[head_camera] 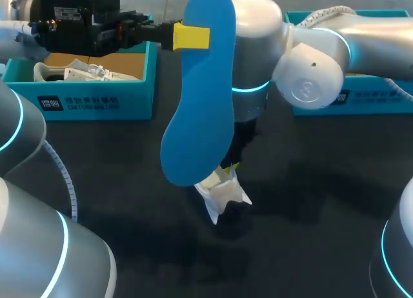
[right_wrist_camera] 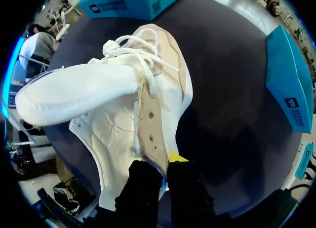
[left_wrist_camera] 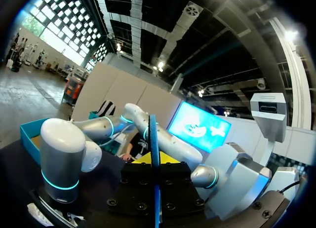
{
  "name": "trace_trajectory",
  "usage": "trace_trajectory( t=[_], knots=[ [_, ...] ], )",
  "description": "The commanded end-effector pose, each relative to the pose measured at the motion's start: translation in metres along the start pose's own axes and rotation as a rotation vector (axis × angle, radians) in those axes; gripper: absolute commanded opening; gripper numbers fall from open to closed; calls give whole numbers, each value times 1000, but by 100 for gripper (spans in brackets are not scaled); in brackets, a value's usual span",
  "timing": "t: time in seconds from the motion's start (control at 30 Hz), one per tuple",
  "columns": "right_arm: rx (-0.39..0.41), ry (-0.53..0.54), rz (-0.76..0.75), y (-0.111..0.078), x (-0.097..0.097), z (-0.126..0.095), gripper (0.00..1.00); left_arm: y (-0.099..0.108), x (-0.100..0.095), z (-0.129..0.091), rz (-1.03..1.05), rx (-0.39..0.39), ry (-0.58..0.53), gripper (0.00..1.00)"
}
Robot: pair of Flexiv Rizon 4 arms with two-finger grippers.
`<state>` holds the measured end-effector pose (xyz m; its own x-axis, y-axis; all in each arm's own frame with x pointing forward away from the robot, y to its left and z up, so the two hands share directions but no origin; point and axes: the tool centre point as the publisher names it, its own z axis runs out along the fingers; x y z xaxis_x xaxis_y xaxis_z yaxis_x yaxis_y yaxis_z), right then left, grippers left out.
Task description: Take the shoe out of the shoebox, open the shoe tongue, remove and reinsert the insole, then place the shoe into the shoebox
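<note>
- My left hand (head_camera: 191, 37) is clamped narrowly on the blue insole (head_camera: 197, 104), pinching it near one end. The insole hangs in the air, high above the counter (head_camera: 310, 201).
- From my left wrist I see the insole edge-on, a thin blue line running straight out between my fingers.
- My right hand (right_wrist_camera: 165, 165) grips the white shoe (right_wrist_camera: 118, 114). Its fingers close from both sides on the tan eyelet strip along the shoe's opening.
- The shoe rests on the dark counter directly under my right hand. It spreads out ahead of the fingers, with its laces (right_wrist_camera: 133, 50) bunched at the far end and a broad white flap folded out to one side.
- In the head view the lower end of the insole hangs just above the shoe. I cannot tell whether the two touch.
- A teal shoebox (head_camera: 84, 95) stands at the far left of the counter, well apart from both hands, with another white shoe (head_camera: 90, 71) inside it.
- A second teal box (head_camera: 377, 95) stands at the far right, behind my right arm.
</note>
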<state>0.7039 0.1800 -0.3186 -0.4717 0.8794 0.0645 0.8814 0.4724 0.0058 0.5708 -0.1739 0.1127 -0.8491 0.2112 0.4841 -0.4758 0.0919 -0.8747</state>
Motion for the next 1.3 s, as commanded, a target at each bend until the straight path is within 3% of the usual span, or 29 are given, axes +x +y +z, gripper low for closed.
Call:
trace_trajectory(
  t=[0.03,0.2,0.4,1.3],
  knots=[
    [-35,30,66,-7,-4,2,0,0,-1,1,0,-1,0,0],
    [-119,95,223,-30,-13,4,0,0,-1,1,0,-1,0,0],
    [-130,91,309,-44,-12,10,0,0,-1,1,0,-1,0,0],
    [-50,190,367,-43,7,47,0,0,-1,1,0,-1,0,0]
  ],
)
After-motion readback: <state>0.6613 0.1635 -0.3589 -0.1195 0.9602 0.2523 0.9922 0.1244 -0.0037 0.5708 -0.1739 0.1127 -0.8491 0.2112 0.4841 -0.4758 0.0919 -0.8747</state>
